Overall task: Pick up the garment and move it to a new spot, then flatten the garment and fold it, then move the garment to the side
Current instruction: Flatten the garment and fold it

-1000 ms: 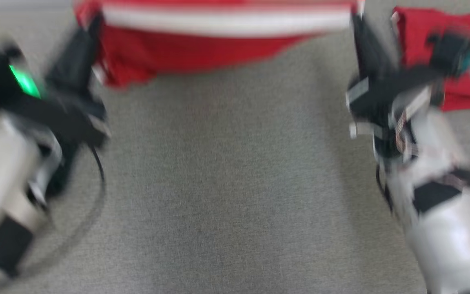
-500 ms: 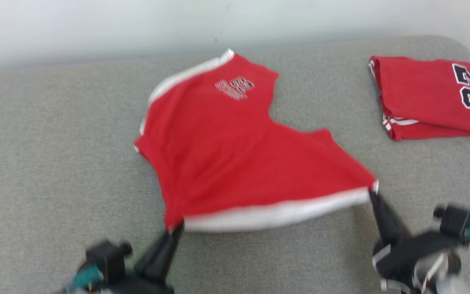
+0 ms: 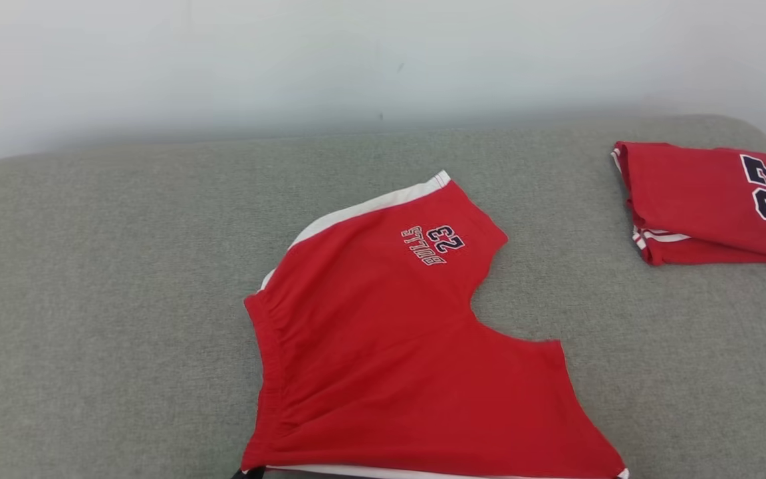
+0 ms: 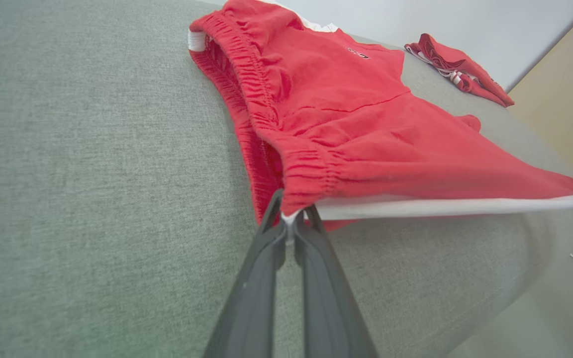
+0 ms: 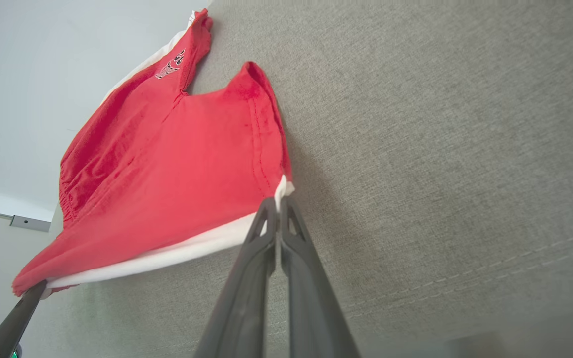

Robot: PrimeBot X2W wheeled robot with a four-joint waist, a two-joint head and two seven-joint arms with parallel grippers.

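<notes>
At its 2 near corners (white-striped), fingers (image 4: 260,258) pinch the garment (image 3: 389,346).

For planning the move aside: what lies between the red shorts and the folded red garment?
Nothing: the head view shows bare grey cushion between the shorts and the folded red garment.

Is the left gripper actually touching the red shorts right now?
Touching. The left wrist view shows the left gripper shut on the waistband corner of the red shorts, with the cloth pinched between its jaws and no gap.
</notes>
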